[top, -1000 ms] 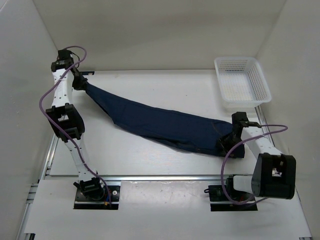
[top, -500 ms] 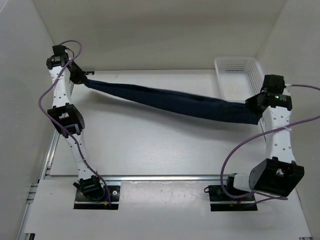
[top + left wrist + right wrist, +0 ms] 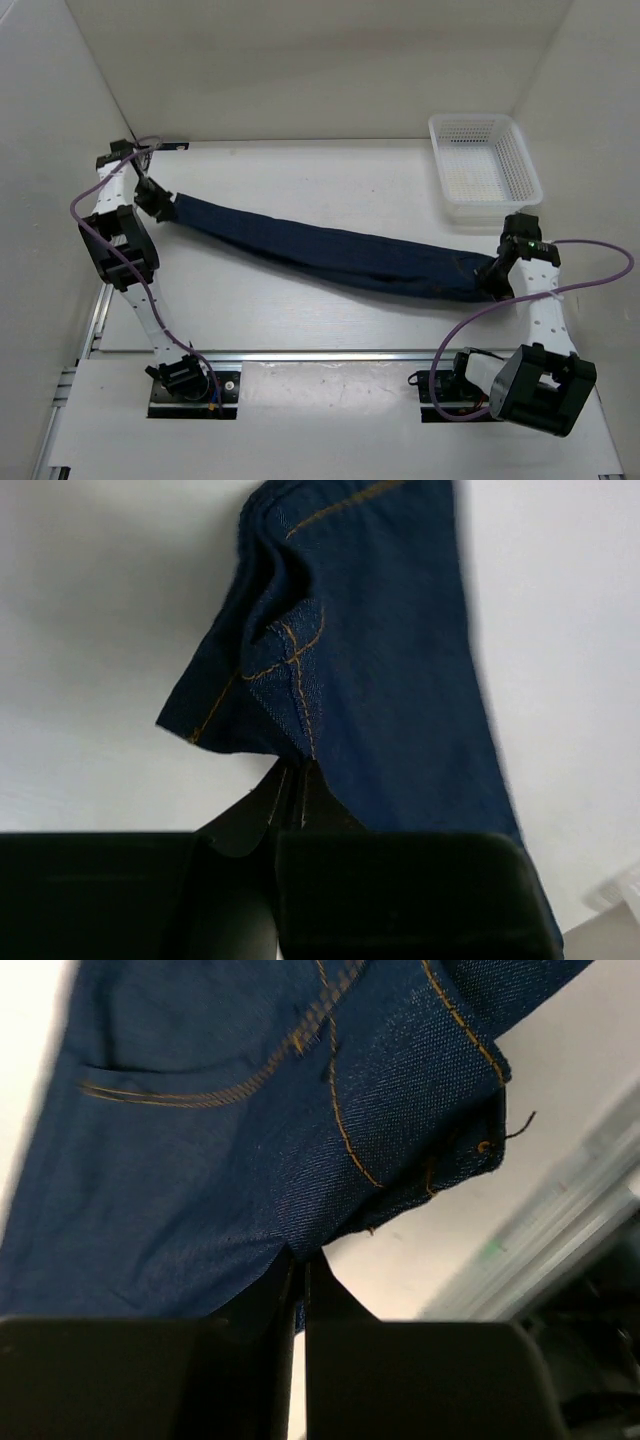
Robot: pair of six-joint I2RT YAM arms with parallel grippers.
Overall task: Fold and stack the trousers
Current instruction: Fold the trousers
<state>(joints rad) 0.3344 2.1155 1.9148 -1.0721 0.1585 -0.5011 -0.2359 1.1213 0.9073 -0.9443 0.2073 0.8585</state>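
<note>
White table (image 3: 330, 180) between white walls | dark navy jeans (image 3: 340, 255) stretched in 1 long band from far left to near right | left gripper (image 3: 290, 780) pinching the far-left end | right gripper (image 3: 298, 1265) pinching the orange-stitched, pocketed end | white mesh basket (image 3: 485, 165) at far right, apart.

From high behind the robot we look down and forward over the whole counter (image 3: 330, 180) and the full length of the trousers (image 3: 340, 255). Each wrist camera sits very close, looking along its own hand: the left hand (image 3: 290, 777) at one denim end, the right hand (image 3: 298, 1262) at the other. Each shares its end of the trousers with the top view
</note>
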